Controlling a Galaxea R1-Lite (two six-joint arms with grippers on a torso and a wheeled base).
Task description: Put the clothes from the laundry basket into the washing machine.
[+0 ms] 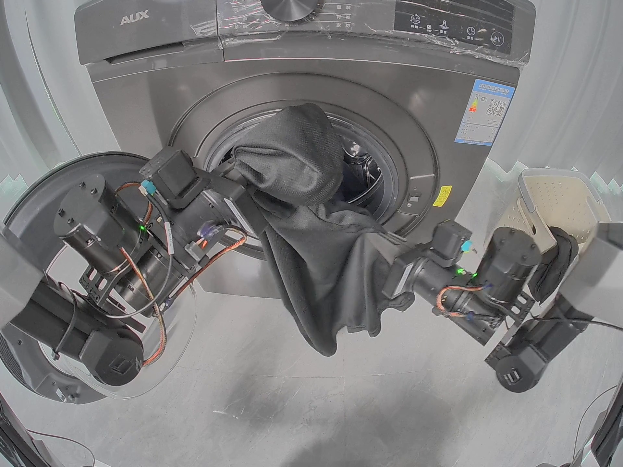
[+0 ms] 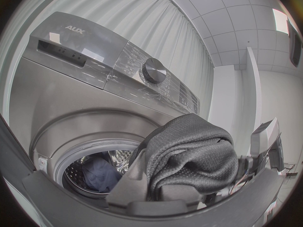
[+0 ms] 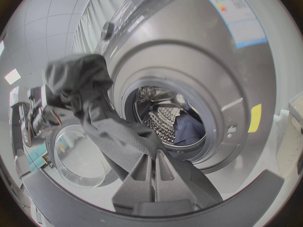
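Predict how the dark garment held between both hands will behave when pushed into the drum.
Probably floppy: the dark garment sags between left hand and right hand, its tail hanging below the drum. Likely light: two pinches hold it. The tail may trail outside when pushed.

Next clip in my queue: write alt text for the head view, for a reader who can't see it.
A dark grey garment hangs stretched between the left jaws and right jaws before the washing machine, its door open to the left. At right, the laundry basket has another dark cloth draped over its rim.
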